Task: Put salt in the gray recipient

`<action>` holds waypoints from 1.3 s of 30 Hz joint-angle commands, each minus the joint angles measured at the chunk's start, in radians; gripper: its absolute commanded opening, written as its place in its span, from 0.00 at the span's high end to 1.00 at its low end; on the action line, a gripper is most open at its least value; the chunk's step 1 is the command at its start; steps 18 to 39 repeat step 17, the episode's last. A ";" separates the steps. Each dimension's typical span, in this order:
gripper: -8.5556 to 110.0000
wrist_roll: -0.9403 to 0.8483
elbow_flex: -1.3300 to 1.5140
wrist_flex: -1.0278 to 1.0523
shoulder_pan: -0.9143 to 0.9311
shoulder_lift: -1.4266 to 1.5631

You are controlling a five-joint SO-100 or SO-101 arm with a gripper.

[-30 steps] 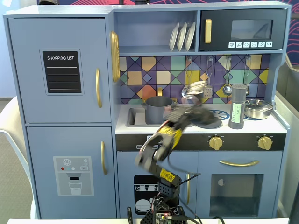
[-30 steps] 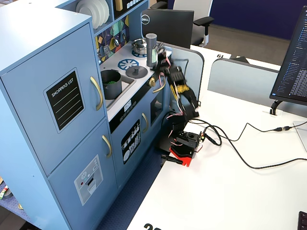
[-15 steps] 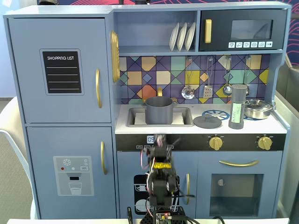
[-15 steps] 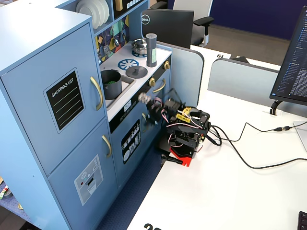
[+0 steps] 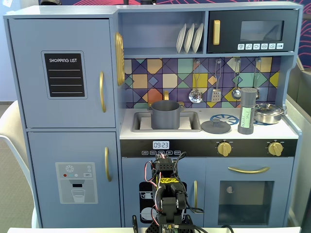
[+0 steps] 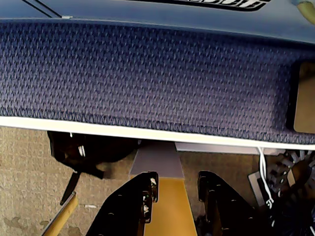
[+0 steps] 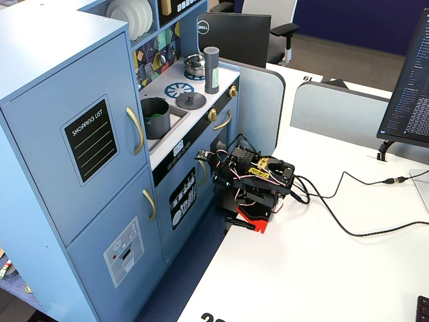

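Your tool (image 6: 174,189): released, holding nothing, a gap showing between its two dark fingers (image 6: 142,194) in the wrist view. The arm (image 7: 253,184) sits folded low at the white table (image 7: 322,268) edge, in front of the toy kitchen (image 7: 80,134).

Your salt (image 5: 247,110): stands upright on the kitchen counter (image 5: 291,132), long axis vertical, cap up, label on its lower half. It is between the flat gray lid (image 5: 215,126) and the shiny pan (image 5: 268,113), well apart from the tool and above it.

Your gray recipient (image 5: 165,114): upright in the sink (image 5: 141,122), left of the salt in that fixed view.
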 commanded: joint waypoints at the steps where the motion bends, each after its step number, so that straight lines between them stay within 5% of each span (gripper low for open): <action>1: 0.90 -0.015 0.000 0.011 -0.002 0.006; 39: 0.88 -0.015 0.002 0.011 -0.002 0.006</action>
